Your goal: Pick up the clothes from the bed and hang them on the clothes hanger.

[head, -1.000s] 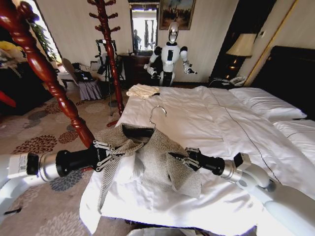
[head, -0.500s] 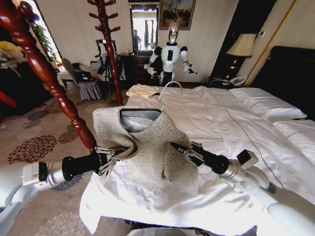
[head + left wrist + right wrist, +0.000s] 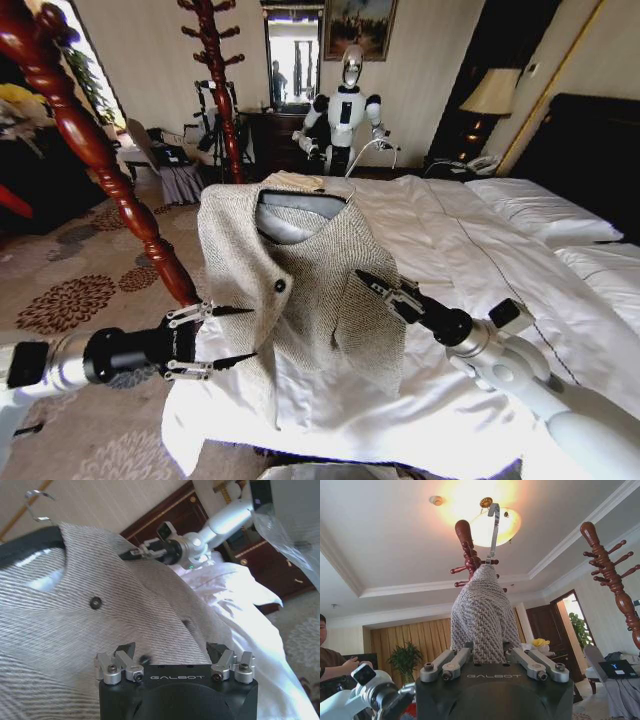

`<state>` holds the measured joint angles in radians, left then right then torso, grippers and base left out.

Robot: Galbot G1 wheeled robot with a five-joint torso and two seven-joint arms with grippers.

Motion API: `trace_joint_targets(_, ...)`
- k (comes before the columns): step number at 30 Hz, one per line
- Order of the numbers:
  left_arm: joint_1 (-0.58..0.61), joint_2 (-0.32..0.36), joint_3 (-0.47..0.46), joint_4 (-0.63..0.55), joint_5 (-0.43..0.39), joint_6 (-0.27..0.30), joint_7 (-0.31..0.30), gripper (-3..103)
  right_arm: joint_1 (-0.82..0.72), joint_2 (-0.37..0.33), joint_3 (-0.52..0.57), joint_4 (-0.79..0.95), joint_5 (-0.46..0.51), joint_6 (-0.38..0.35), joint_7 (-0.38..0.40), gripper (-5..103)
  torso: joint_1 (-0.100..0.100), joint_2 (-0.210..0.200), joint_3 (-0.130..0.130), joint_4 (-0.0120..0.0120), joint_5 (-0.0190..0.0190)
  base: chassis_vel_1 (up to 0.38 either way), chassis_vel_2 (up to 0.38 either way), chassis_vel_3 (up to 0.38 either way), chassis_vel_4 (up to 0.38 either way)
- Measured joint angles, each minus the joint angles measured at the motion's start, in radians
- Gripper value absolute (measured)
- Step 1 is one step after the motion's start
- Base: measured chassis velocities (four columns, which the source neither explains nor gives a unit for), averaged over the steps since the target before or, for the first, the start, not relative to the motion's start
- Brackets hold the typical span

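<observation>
The grey-beige knit cardigan hangs upright over the bed, draped on the black clothes hanger, whose silver hook points up. My right gripper is shut on the cardigan's side and holds it up. In the right wrist view, the knit rises from the right gripper up to the hook. My left gripper stands open just left of the cardigan's lower front, holding nothing. The left wrist view shows the left gripper open before the buttoned front.
A reddish-brown coat stand leans close at my left, and a second one stands beyond the bed's far corner. Another robot stands at the back wall beside a lamp. Patterned carpet lies left of the bed.
The cardigan has risen off the duvet on the hanger, lifted by the right gripper. The left gripper has let go of the knit, opened and dropped back to the left.
</observation>
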<state>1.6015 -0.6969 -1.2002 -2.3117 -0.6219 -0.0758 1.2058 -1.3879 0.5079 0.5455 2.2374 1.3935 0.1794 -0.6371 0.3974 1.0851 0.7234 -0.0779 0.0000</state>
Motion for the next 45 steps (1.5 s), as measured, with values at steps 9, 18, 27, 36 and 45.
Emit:
trace_joint_targets(9,-0.008,-0.015,0.034,-0.037,-0.211,0.072,-0.094,100,0.003,0.007,-0.004,-0.024,-0.025,0.009,-0.006,20,0.000,0.000,0.000,0.0001,0.0001,0.000,0.000,0.000,0.000)
trace_joint_targets(18,0.042,-0.053,0.111,-0.187,-0.243,0.254,-0.877,100,0.000,0.019,-0.041,-0.067,-0.171,0.026,-0.043,20,0.000,0.000,0.000,-0.0001,0.0005,0.000,0.000,0.000,0.000)
trace_joint_targets(27,0.186,-0.166,0.130,-0.188,-0.040,0.275,-1.087,100,-0.001,0.025,-0.051,-0.082,-0.222,0.031,-0.062,20,0.000,0.000,0.000,0.0001,0.0002,0.000,0.000,0.000,0.000)
trace_joint_targets(36,0.219,-0.192,0.104,-0.188,0.022,0.223,-1.061,100,-0.004,0.022,-0.053,-0.087,-0.260,0.032,-0.070,20,0.000,0.000,0.000,0.0000,0.0000,0.000,0.000,0.000,0.000)
trace_joint_targets(45,0.125,-0.054,0.087,-0.194,-0.267,0.217,-0.952,100,0.006,0.018,-0.060,-0.105,-0.273,0.033,-0.060,20,0.000,0.000,0.000,-0.0001,0.0003,0.000,0.000,0.000,0.000)
